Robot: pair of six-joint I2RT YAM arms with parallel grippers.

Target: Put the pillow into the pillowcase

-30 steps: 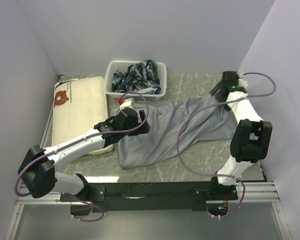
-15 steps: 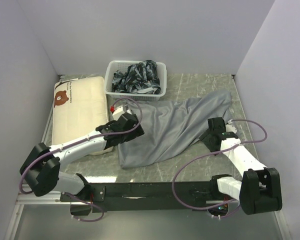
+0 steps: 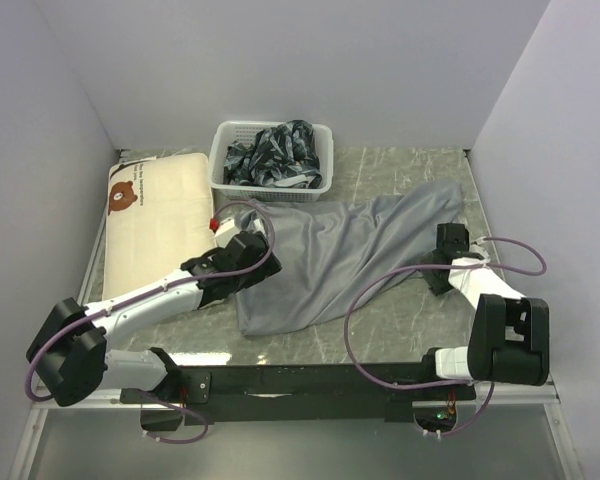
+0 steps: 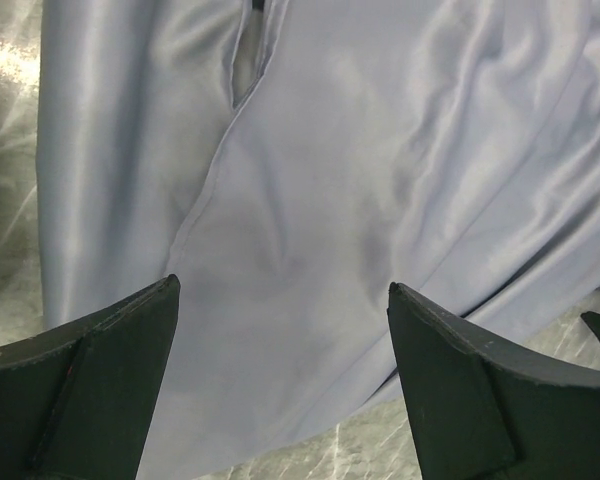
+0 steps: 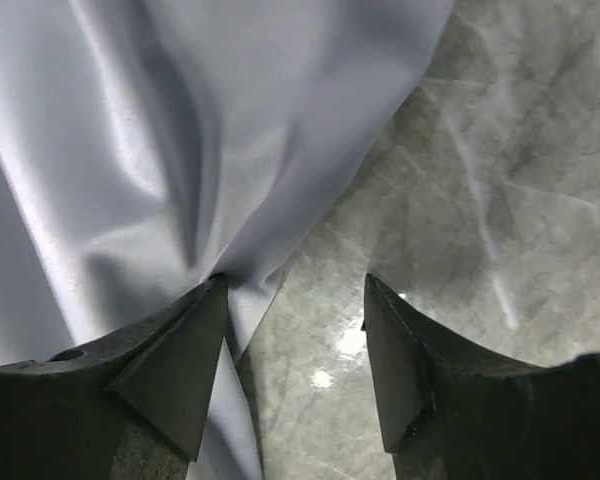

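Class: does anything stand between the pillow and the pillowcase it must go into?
No separate object does. Only the left arm lies across the strip where the pillow meets the pillowcase. The basket sits behind both, off that path.

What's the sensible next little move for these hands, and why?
Probably lower the left hand and pinch the pillowcase: it is open over the grey cloth, near a slit-like opening, and the pillow lies outside it.
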